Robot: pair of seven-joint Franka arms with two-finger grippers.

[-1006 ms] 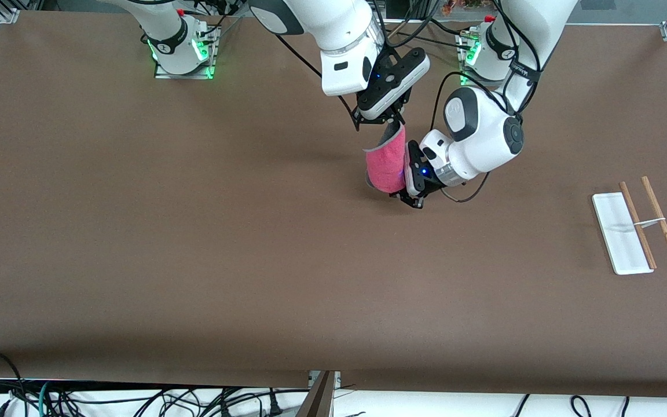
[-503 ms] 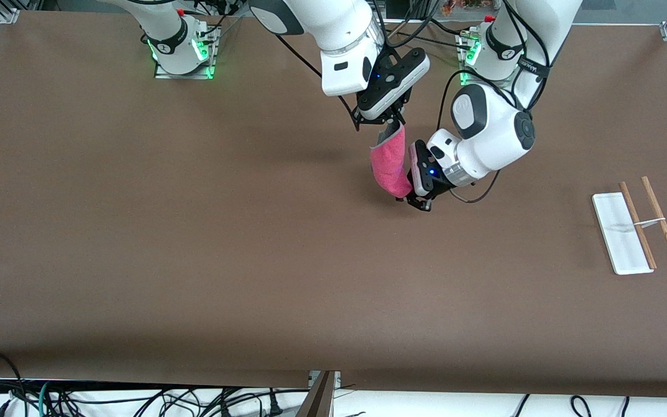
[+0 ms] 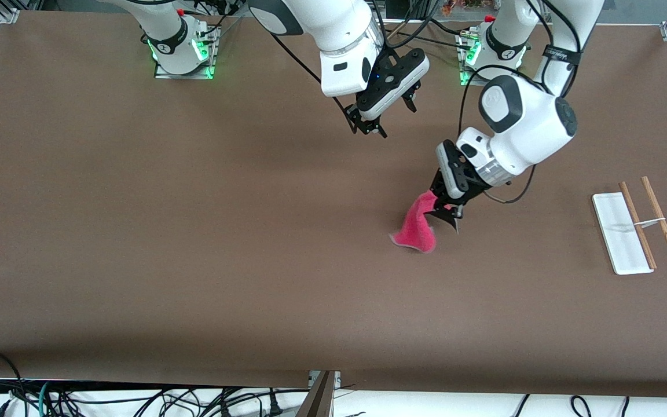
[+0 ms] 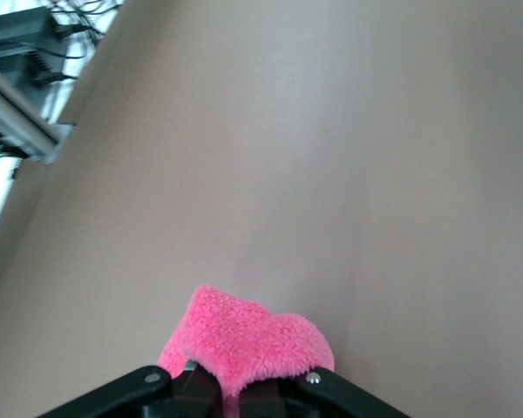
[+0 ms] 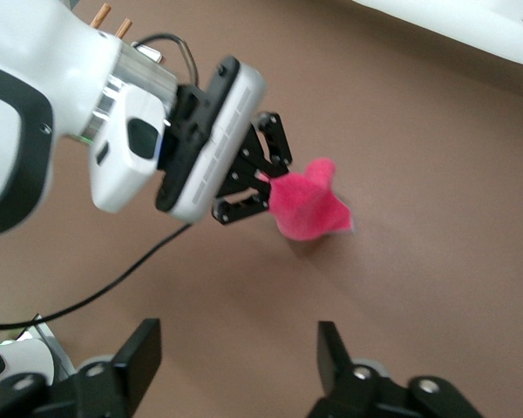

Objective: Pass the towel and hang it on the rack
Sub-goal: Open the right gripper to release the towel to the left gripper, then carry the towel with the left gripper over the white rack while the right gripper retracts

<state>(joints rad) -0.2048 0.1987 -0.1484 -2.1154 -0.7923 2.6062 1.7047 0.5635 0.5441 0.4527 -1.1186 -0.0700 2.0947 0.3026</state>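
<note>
A: What is the left gripper doing?

B: It is clamped on one end of the towel, up in the air over the middle of the table. The rest of the cloth droops below the fingers.

A: Does its own camera add anything?

B: Yes. The left wrist view shows the pink fluffy towel bunched right between the two black fingers, pinched tight, with mostly bare brown tabletop past it. The front view cannot show that pinch so closely.

A: And the right gripper?

B: Spread wide and holding nothing, hanging over the table near the robots' bases. In the right wrist view its two fingertips stand well apart, and farther off the left gripper shows with the towel hanging from it.

A: Where is the rack?

B: At the left arm's end of the table, well apart from the towel: a flat white base with two thin wooden rods beside it, joined by a small metal piece. Only the front view shows it whole; the right wrist view catches just two rod tips at its edge.
</note>
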